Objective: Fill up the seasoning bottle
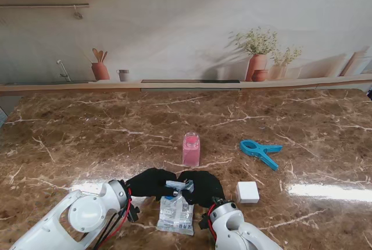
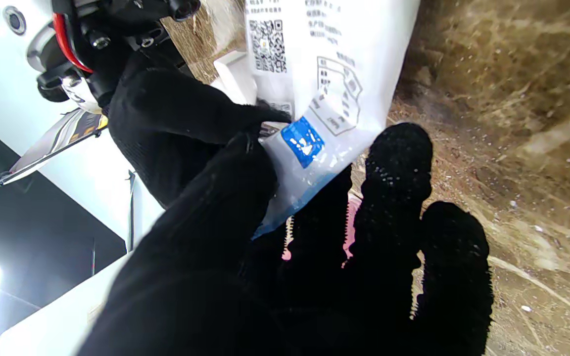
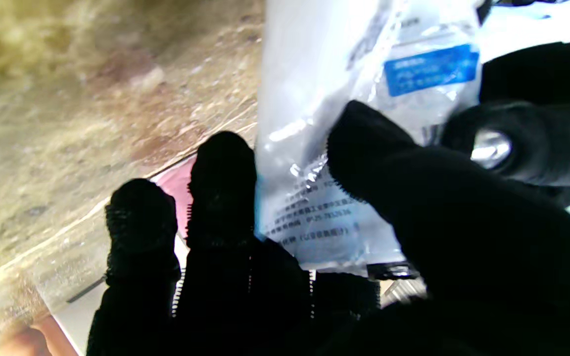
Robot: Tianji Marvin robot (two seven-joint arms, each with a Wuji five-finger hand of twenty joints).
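Both gloved hands meet at the near middle of the marble table [image 1: 70,145]: left hand [image 1: 150,184] and right hand [image 1: 200,187] each pinch the top edge of a clear seasoning refill bag [image 1: 176,214], which hangs toward me between the two arms. Just beyond the hands stands the pink seasoning bottle [image 1: 191,149], upright. To its right lie a blue clip [image 1: 260,152] and, nearer, a small white block [image 1: 247,192].
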